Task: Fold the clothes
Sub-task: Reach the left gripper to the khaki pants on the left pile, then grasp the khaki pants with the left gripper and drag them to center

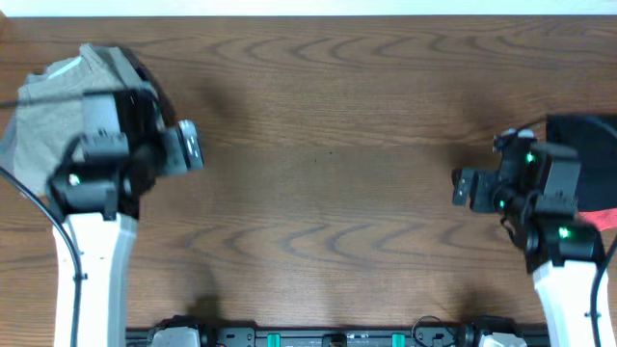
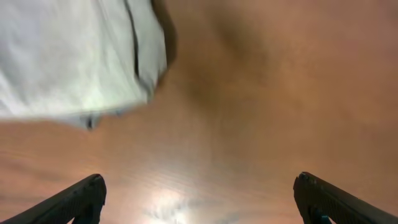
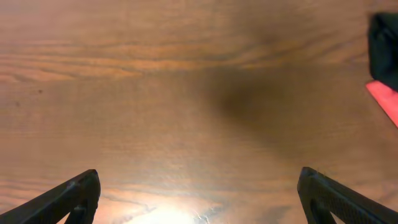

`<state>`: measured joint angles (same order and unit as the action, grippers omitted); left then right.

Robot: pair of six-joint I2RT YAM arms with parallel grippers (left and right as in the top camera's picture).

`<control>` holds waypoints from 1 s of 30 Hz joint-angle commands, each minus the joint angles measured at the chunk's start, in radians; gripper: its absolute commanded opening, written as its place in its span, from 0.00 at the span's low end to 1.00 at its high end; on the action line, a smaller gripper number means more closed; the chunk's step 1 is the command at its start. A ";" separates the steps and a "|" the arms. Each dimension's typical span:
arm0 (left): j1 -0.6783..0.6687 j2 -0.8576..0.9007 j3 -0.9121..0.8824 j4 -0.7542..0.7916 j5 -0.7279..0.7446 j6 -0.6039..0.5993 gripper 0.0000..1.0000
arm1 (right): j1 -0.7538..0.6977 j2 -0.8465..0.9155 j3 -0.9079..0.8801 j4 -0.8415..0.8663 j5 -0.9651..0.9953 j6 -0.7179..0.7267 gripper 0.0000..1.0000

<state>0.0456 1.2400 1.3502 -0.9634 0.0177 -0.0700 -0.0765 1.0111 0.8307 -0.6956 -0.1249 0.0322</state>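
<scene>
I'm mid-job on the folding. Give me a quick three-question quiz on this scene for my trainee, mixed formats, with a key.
1. True or false: the left gripper is holding the grey garment.
2. Where does the dark garment lie? A: midway between the two arms. B: at the far right, beside the right arm. C: under the grey garment.
3. Fill in: the right gripper is ____ and holds nothing.

Key: 1 false, it is open with the cloth lying beyond its fingers; 2 B; 3 open.
</scene>
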 commanded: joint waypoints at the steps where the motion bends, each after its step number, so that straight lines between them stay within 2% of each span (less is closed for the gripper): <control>1: 0.021 0.042 0.111 0.046 -0.039 0.057 0.97 | -0.012 0.040 0.039 -0.005 -0.060 -0.011 0.99; 7: 0.188 0.203 0.197 0.229 -0.041 -0.015 0.98 | -0.012 0.054 0.039 -0.031 -0.014 -0.011 0.99; 11: 0.260 0.369 0.216 0.351 -0.041 -0.017 0.98 | -0.012 0.054 0.039 -0.039 -0.014 -0.010 0.99; 20: 0.285 0.673 0.216 0.629 -0.082 -0.014 0.99 | -0.012 0.054 0.039 -0.077 -0.015 -0.002 0.99; 22: 0.285 0.720 0.216 0.676 -0.082 -0.014 0.96 | -0.012 0.054 0.039 -0.089 -0.016 0.005 0.98; 23: 0.285 0.743 0.216 0.697 -0.082 -0.014 0.93 | -0.012 0.054 0.039 -0.093 -0.016 0.013 0.98; 26: 0.285 0.793 0.216 0.735 -0.082 -0.014 0.77 | -0.012 0.054 0.039 -0.101 -0.022 0.024 0.94; 27: 0.285 0.805 0.216 0.745 -0.082 -0.014 0.67 | -0.012 0.054 0.039 -0.102 -0.022 0.035 0.92; 29: 0.285 0.825 0.216 0.758 -0.082 -0.014 0.37 | -0.012 0.054 0.039 -0.102 -0.022 0.055 0.89; 30: 0.285 0.831 0.216 0.763 -0.082 -0.014 0.27 | -0.012 0.054 0.039 -0.101 -0.022 0.065 0.88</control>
<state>0.3271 2.0556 1.5600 -0.2123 -0.0540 -0.0849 -0.0765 1.0649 0.8516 -0.7956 -0.1425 0.0593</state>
